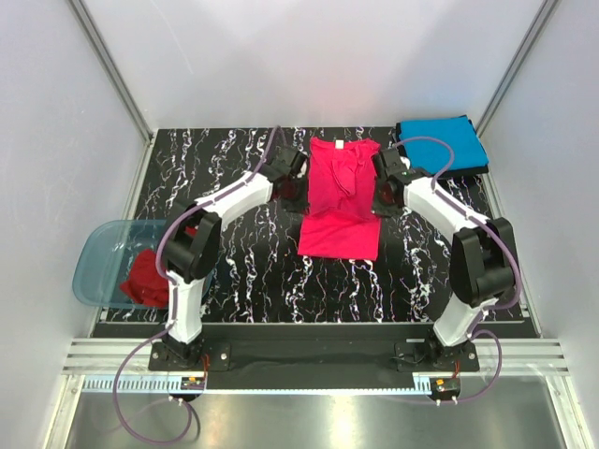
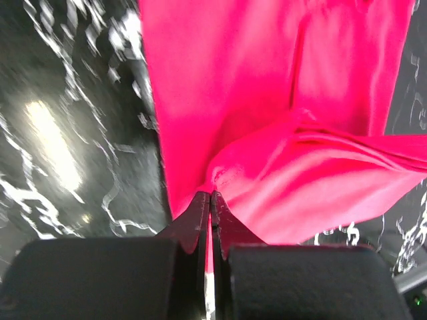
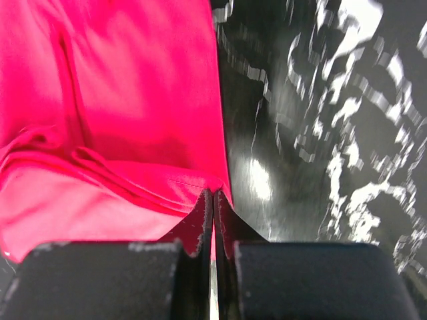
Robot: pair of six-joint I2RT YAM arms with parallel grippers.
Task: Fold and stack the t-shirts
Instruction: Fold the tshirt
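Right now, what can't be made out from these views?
- Top view: both wrists hide where the left gripper and right gripper pinch the pink t-shirt.
- Top view: the left arm covers part of the darker red t-shirt in the tub.
- Top view: the dark cloth under the blue t-shirt shows only an edge.
- Wrist views: the table is blurred; the pink t-shirt runs off frame.

White panel walls (image 1: 56,140) on three sides; black white-veined tabletop (image 1: 253,271); aluminium rail (image 1: 533,355) along near edge.
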